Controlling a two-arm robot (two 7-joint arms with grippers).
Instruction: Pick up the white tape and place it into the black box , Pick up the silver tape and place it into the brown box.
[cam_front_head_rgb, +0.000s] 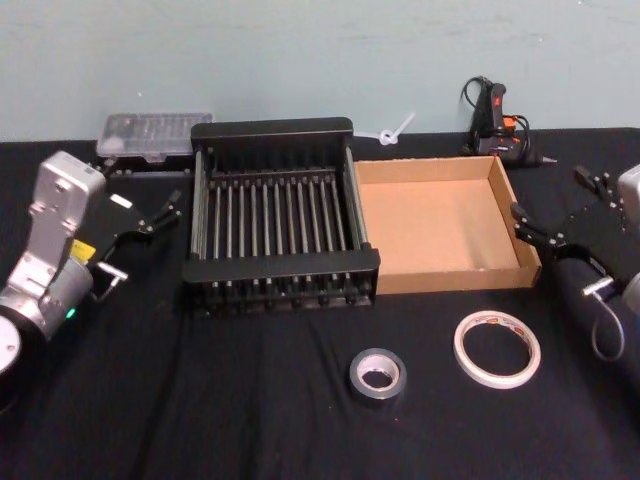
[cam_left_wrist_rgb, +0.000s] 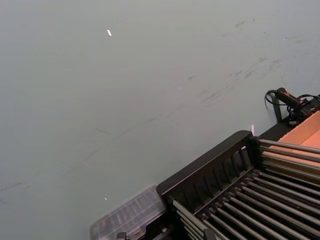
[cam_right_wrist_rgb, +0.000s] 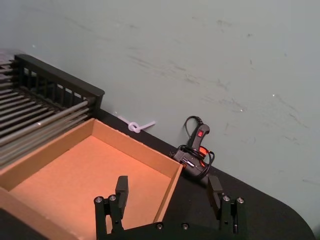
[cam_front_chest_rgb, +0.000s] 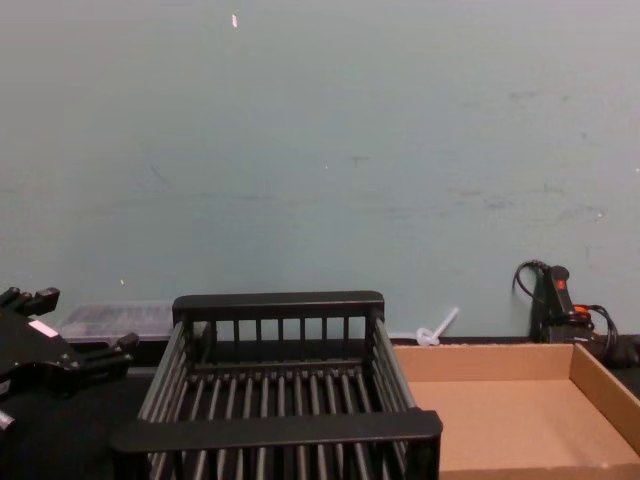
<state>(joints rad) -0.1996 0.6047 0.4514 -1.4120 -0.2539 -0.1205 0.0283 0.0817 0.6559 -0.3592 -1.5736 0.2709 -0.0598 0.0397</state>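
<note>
While both boxes are seen empty, no step is judged begun: the white tape (cam_front_head_rgb: 497, 348) lies at five o'clock on the worktop (cam_front_head_rgb: 200, 400), the silver tape (cam_front_head_rgb: 378, 373) beside it at nine o'clock. Both the left gripper (cam_front_head_rgb: 165, 212) and the right gripper (cam_front_head_rgb: 530, 226) are held open, beside the black box (cam_front_head_rgb: 280, 275) and the brown box (cam_front_head_rgb: 440, 275); a descent over the white tape is called for.

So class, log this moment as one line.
white tape: on table | silver tape: on table | black box, brown box: empty | left tool: open, idle | right tool: open, moving
</note>
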